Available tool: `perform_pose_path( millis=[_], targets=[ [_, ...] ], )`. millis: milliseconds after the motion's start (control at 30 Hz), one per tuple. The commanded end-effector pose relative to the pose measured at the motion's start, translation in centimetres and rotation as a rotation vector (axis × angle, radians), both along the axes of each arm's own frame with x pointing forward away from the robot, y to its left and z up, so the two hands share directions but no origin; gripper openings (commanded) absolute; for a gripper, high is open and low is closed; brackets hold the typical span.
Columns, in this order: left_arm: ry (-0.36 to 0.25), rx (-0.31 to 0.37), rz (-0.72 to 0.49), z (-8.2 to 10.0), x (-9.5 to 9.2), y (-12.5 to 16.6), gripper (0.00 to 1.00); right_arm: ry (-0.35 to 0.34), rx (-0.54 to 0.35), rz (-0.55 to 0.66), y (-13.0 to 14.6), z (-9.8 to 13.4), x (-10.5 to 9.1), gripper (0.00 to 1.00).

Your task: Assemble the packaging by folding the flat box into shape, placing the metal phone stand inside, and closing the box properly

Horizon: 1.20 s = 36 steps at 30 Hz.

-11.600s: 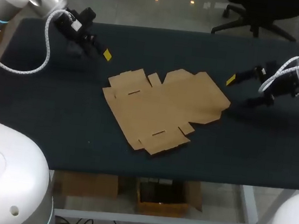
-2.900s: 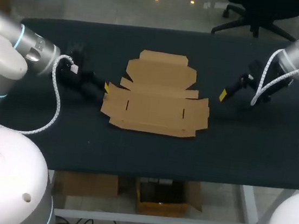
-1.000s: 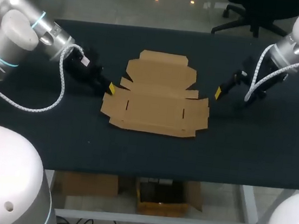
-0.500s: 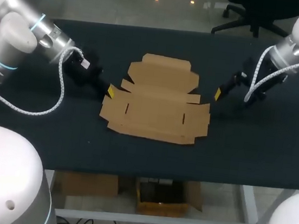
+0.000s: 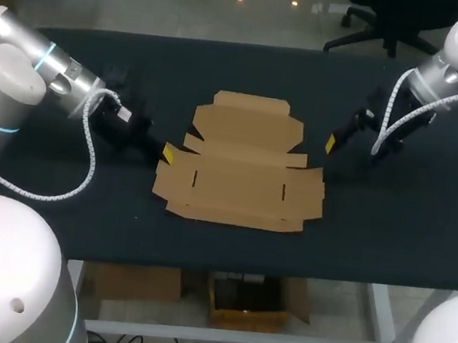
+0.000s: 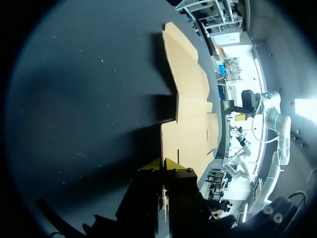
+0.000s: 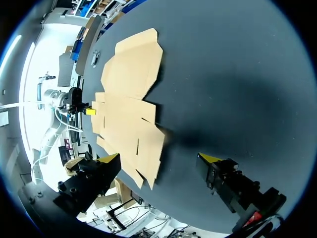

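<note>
Flat cardboard box mid-frame on the dark worktop, left fingers closed together at its left edge, right fingers off its right side, wrist view alone showing them wide, empty

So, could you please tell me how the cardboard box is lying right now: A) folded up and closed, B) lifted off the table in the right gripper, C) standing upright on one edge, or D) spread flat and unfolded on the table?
D: the cardboard box lies spread flat on the table with its flaps unfolded, and the right gripper is open and holds nothing.
</note>
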<state>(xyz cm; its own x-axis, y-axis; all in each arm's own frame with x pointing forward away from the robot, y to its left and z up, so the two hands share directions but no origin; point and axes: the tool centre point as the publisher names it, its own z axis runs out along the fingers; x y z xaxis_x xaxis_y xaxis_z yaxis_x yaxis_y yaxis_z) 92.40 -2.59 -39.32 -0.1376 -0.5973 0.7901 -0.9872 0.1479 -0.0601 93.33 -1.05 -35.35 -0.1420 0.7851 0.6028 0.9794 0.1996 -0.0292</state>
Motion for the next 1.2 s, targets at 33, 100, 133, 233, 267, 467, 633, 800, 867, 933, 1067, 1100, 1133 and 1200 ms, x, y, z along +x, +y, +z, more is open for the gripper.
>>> perform_pose_path(
  millis=[33, 100, 133, 233, 267, 467, 633, 800, 867, 933, 1067, 1100, 1133, 1200],
  targets=[
    [-0.023, -0.008, 0.027, 0.3, -1.2, -0.3, 0.00, 0.004, 0.002, 0.009, 0.1, 0.1, 0.1, 1.00],
    [-0.027, -0.012, 0.024, 0.3, -1.6, -0.4, 0.00, 0.002, 0.004, 0.011, 0.0, 0.2, 0.1, 1.00],
    [-0.028, -0.013, 0.023, 0.4, -1.7, -0.5, 0.00, 0.002, 0.004, 0.011, 0.0, 0.2, 0.0, 1.00],
    [-0.032, -0.016, 0.028, 0.5, -2.0, -0.5, 0.00, 0.000, 0.004, 0.013, 0.0, 0.2, -0.1, 1.00],
    [-0.032, -0.020, 0.030, 0.5, -2.1, -0.5, 0.00, -0.001, 0.005, 0.014, 0.0, 0.2, -0.1, 1.00],
    [-0.029, -0.025, 0.033, 0.3, -2.5, -0.6, 0.00, -0.003, 0.007, 0.016, 0.0, 0.2, -0.3, 1.00],
    [-0.018, -0.022, 0.037, 0.1, -2.4, -0.5, 0.45, -0.001, 0.005, 0.016, 0.1, 0.3, -0.5, 1.00],
    [-0.047, 0.002, 0.058, 0.9, -1.8, 0.6, 1.00, -0.002, 0.004, 0.015, 0.2, 0.4, -0.6, 1.00],
    [-0.075, 0.018, 0.069, 1.8, -1.5, 1.2, 1.00, -0.002, 0.003, 0.013, 0.2, 0.4, -0.5, 1.00],
    [-0.106, 0.037, 0.072, 2.8, -1.2, 1.8, 1.00, -0.004, 0.003, 0.008, 0.2, 0.6, -0.6, 1.00],
    [-0.168, 0.081, 0.083, 5.0, -0.4, 3.2, 1.00, -0.014, -0.008, -0.020, 0.2, 0.8, -0.8, 1.00],
    [-0.183, 0.087, 0.080, 5.5, -0.2, 3.5, 1.00, -0.015, -0.011, -0.028, 0.2, 0.9, -0.9, 1.00],
    [-0.201, 0.087, 0.066, 6.0, 0.0, 3.7, 1.00, -0.015, -0.011, -0.031, 0.2, 0.9, -0.9, 1.00],
    [-0.216, 0.100, 0.082, 6.8, 0.7, 4.5, 1.00, -0.016, -0.012, -0.043, 0.2, 1.0, -0.9, 1.00]
  ],
)
